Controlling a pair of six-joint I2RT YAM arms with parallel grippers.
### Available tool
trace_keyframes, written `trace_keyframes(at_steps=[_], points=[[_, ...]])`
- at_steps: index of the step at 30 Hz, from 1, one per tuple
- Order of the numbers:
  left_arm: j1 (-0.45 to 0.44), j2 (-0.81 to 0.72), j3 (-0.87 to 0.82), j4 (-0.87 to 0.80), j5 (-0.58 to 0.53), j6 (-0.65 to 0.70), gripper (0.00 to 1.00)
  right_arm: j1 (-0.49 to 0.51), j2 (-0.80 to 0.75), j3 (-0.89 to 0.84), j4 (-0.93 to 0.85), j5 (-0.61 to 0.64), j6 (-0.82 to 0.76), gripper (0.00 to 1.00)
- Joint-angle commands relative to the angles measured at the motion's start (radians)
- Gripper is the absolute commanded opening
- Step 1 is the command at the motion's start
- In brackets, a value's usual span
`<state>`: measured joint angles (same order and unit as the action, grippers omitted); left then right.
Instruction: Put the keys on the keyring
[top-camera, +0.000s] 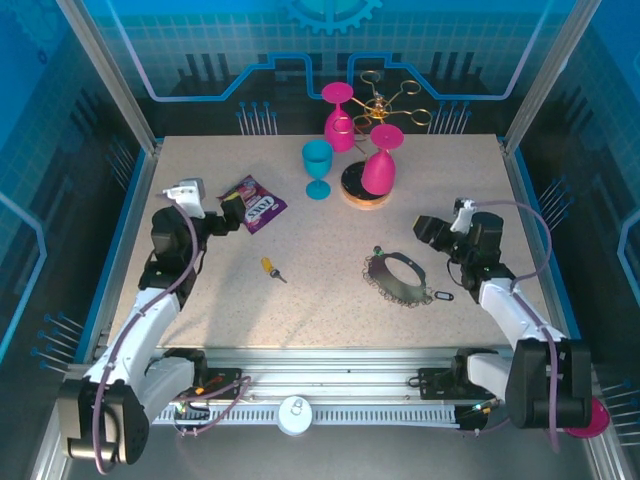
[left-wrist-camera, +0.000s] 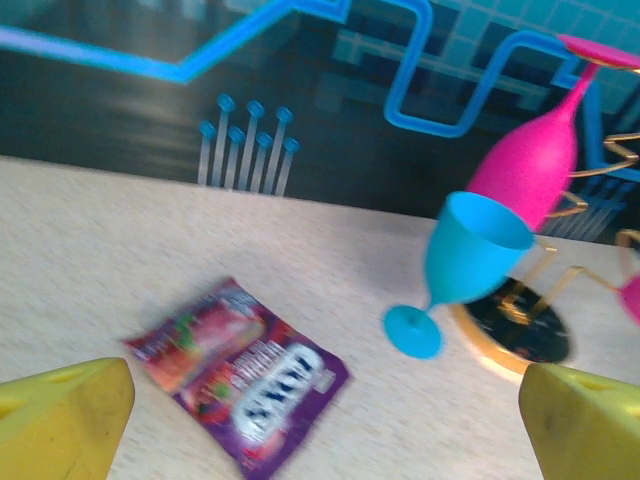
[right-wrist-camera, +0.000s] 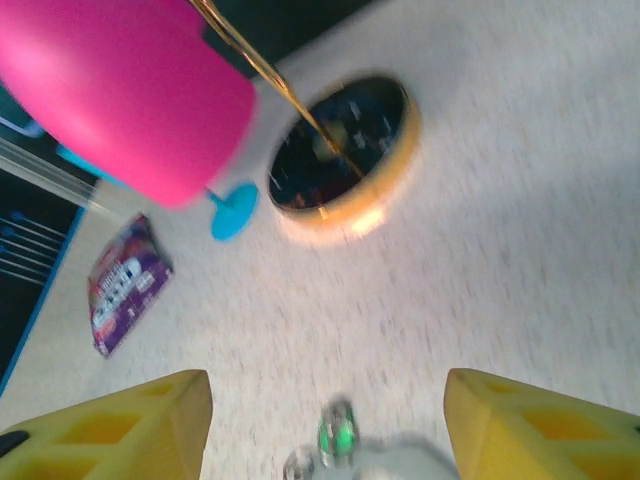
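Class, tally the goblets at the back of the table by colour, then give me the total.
Pink goblets: 2
Blue goblets: 1
Total: 3

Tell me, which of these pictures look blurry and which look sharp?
Top external: sharp and evenly lit, the keyring crisp. Left wrist: slightly smeared, print on the purple packet hard to read. Right wrist: blurriest, the pink goblet smeared.
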<state>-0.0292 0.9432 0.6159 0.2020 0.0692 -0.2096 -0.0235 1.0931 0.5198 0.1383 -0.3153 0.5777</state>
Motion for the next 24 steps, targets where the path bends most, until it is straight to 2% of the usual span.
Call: trace_keyframes(at_steps=[1, 3, 5, 9, 11, 16, 19, 24], points=[[-0.017, -0.026, 0.061, -0.221, 0.157, -0.174, 0.99, 0.083, -0.102, 0.055, -0.392, 0.098, 0.048, 0.64], [-0.078, -0.039, 0.074, -0.284, 0.151, -0.199, 0.99, 0.168, -0.168, 0.070, -0.528, 0.210, 0.018, 0.66], [-0.185, -0.058, 0.074, -0.324, 0.080, -0.198, 0.99, 0.242, -0.226, 0.075, -0.645, 0.310, 0.026, 0.68], [-0.367, -0.073, 0.040, -0.326, -0.053, -0.258, 0.99, 0.331, -0.286, 0.064, -0.802, 0.405, 0.115, 0.66], [-0.444, -0.060, 0.025, -0.325, -0.097, -0.331, 0.99, 0.367, -0.298, 0.056, -0.833, 0.415, 0.153, 0.61], [-0.642, 0.042, -0.008, -0.257, -0.202, -0.485, 0.99, 0.431, -0.256, 0.053, -0.805, 0.427, 0.224, 0.44], [-0.757, 0.148, 0.020, -0.212, -0.253, -0.527, 0.99, 0.458, -0.186, 0.054, -0.754, 0.392, 0.257, 0.40], [-0.847, 0.310, 0.103, -0.176, -0.253, -0.554, 0.99, 0.480, -0.070, 0.046, -0.674, 0.356, 0.325, 0.31]])
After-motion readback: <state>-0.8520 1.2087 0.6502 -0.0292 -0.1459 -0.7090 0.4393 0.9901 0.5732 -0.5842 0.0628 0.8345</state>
